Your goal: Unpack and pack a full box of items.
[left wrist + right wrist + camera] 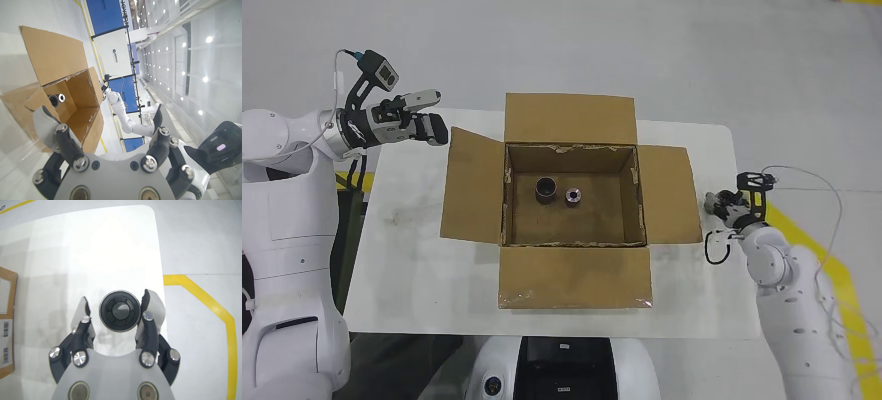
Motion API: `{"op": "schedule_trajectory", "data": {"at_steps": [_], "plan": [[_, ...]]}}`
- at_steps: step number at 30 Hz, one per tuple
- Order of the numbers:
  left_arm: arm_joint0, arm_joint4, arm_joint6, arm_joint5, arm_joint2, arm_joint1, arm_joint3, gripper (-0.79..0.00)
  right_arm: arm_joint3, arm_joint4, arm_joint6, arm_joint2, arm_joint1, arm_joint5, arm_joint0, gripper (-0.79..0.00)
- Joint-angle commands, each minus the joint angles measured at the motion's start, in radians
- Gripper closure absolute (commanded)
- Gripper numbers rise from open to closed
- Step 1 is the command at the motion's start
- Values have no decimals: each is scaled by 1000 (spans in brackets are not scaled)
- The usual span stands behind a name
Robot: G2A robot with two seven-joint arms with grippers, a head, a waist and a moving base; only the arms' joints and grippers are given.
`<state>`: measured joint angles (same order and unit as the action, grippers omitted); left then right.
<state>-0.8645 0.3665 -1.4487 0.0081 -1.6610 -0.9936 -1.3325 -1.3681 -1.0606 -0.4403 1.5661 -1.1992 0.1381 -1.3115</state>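
Right wrist view. Item: disc (120,310), black and round with a metal-looking rim and a hollow centre. It lies flat on the tabletop (113,247) near the right edge, well apart from the box (7,321).
- Right pincer (116,296): released and straddling the disc. One pad touches the rim and the other stands just off it, so nothing is clamped.
- Handling (judged): stiff and probably light to middling in weight. The smooth, curved flank may slip out of a skewed grip. Take hold across the full width with the pads on opposite sides of the rim, low and level.

Top view. Layout entry.
- Box (572,120): open at mid-tabletop (402,260) with all four flaps folded out.
- Contents: a dark cylinder (545,189) and a smaller ring (572,195), just beside each other on the floor near the far wall.
- Both look like metal: hard, dense for their size and not fragile. Each is best taken from above across its outer wall.
- Left pincer (440,113): over the far-left corner of the tabletop, apart from the box.
- Right pincer (722,210): at the right edge.
- This view sets out how far each arm is from the box. The wrist views supply the detail of each grip.

Left wrist view.
- Left pincer (100,111): released, spread wide and empty, facing the box (54,56).
- The slanting look inside adds the ring's (61,97) bright face beside the cylinder (53,99), and the ragged, torn upper edges of the walls.
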Motion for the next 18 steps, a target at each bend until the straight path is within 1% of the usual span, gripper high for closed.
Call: {"op": "schedule_trajectory", "data": {"at_steps": [1, 3, 6, 7, 13, 18], "plan": [[0, 0, 0, 0, 0, 0, 0, -785, 2, -3, -3, -2, 1, 0, 1, -234], [0, 0, 0, 0, 0, 0, 0, -785, 3, -6, -4, -4, 1, -2, 4, -172], [0, 0, 0, 0, 0, 0, 0, -785, -6, -10, -2, -5, 2, -2, 3, -28], [0, 0, 0, 0, 0, 0, 0, -785, -12, -11, 0, -3, 3, -2, 0, 0], [0, 0, 0, 0, 0, 0, 0, -785, -71, -5, 18, 20, 8, 1, -39, 0], [0, 0, 0, 0, 0, 0, 0, -785, -159, 23, 56, 59, 12, 11, -101, 0]]}}
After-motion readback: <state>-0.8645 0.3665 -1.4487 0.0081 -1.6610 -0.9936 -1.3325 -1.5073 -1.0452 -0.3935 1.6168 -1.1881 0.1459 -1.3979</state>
